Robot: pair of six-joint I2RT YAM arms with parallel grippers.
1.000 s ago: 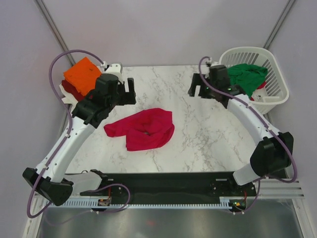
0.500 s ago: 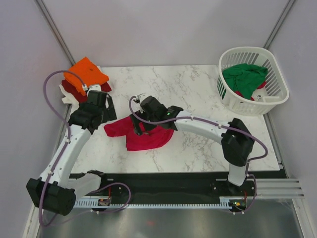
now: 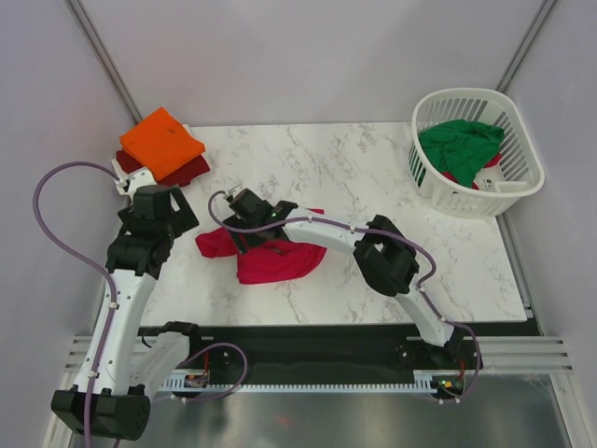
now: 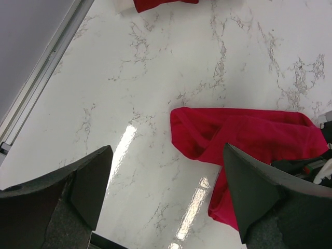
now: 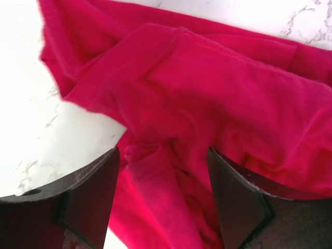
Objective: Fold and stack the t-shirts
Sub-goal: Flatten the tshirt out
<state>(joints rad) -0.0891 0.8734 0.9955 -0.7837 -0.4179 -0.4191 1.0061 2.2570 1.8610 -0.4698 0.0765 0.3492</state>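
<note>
Looking down the right wrist camera, I see the right gripper (image 5: 162, 161) with its jaws standing apart, one dark finger on each side of a bunched fold of the crimson-red t-shirt (image 5: 223, 93). The cloth fills the gap between the fingers, but they are not pinched onto it, so I count nothing as held. Whether the tips touch the fabric I cannot tell.

From above, that arm reaches across from the right side, and its wrist sits over the left part of the shirt. The shirt lies crumpled on the table (image 3: 373, 177), left of the middle and about halfway between the near and far edges.

The left gripper (image 4: 167, 153) is spread wide with marble and part of the crimson-red t-shirt showing between its fingers. It hangs near the table's left edge, just beside the shirt's left end and apart from it.

At the far left corner the orange t-shirt (image 3: 163, 142) lies folded on top of the dark red t-shirt (image 3: 194, 169). At the far right corner stands the white slatted basket (image 3: 511, 192), with the green t-shirt (image 3: 457, 145) heaped inside it.
</note>
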